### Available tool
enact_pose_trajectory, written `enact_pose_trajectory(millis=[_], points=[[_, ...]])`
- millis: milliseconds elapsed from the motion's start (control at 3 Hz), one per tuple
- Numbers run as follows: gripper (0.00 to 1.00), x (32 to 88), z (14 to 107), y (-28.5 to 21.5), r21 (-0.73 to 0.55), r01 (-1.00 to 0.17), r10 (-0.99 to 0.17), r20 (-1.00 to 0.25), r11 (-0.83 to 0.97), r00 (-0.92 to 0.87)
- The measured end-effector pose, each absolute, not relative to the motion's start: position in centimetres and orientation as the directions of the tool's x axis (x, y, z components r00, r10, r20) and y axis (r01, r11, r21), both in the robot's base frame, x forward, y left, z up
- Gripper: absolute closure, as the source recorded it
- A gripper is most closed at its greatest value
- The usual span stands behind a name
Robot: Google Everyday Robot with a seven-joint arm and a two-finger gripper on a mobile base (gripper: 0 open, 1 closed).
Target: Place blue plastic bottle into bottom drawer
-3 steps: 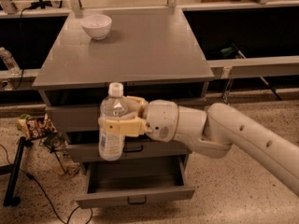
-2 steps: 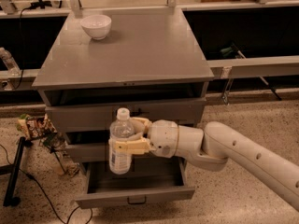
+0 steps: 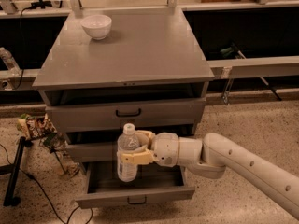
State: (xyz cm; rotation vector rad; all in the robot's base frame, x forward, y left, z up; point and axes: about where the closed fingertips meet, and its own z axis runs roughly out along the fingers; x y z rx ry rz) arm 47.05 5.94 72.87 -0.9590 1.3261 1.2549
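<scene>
- The end effector (image 3: 134,147) is clamped around the middle of the blue plastic bottle (image 3: 127,141) and holds it upright, cap on top.
- The bottle hangs over the left part of the open bottom drawer (image 3: 135,196), and its base looks not yet set down.
- Lower it straight and slowly. The middle drawer (image 3: 88,151) lies close behind the bottle and could catch the cap.
- Release only once the base meets the drawer floor, or it may tip.
- The arm (image 3: 243,164) enters from the right, so withdrawing that way seems safest.
- The white bowl (image 3: 96,26) on the table (image 3: 140,55) is well apart.
</scene>
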Motion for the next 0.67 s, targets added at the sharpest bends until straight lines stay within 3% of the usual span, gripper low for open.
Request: enact_pose_trajectory(millis=[667], points=[[1.00, 47.24, 72.37, 6.32, 0.167, -0.978, 0.113, -0.982, 0.125, -0.153]])
